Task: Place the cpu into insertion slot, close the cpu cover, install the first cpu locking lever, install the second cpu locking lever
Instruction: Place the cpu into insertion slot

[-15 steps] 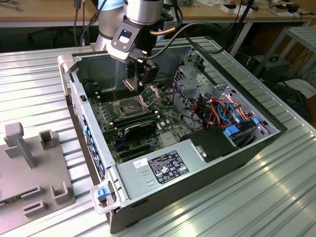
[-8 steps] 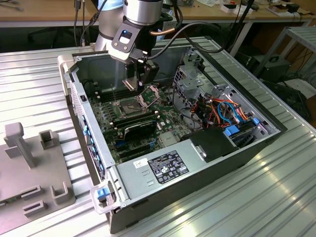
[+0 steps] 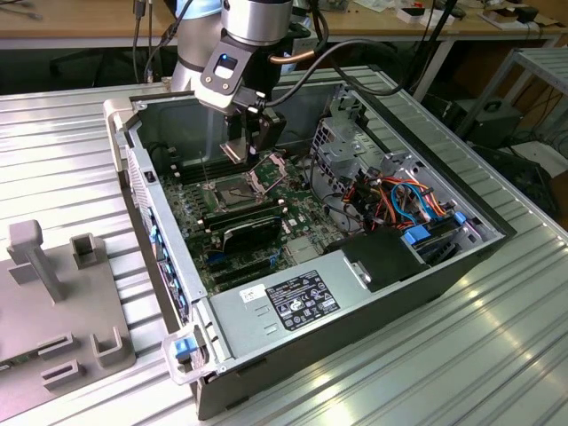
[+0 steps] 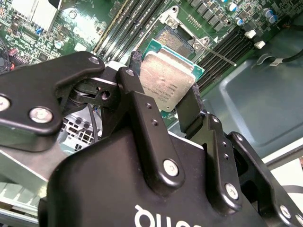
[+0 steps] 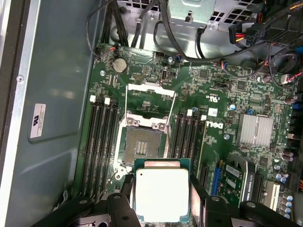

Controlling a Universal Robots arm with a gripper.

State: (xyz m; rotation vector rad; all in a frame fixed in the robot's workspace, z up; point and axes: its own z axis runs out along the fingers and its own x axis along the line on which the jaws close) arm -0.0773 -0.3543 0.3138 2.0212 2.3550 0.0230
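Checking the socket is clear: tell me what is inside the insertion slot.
In the first wrist view the insertion slot shows its bare dark contact field, no chip. One edge is covered by the cpu held in the gripper.

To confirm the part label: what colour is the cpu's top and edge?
Dull silver top, green edge on the cpu; best in the first wrist view.

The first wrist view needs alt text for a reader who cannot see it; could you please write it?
A black claw grips the cpu by two opposite edges above a green board. Just beyond it the slot lies empty, its cover swung open, with memory slots along both sides.
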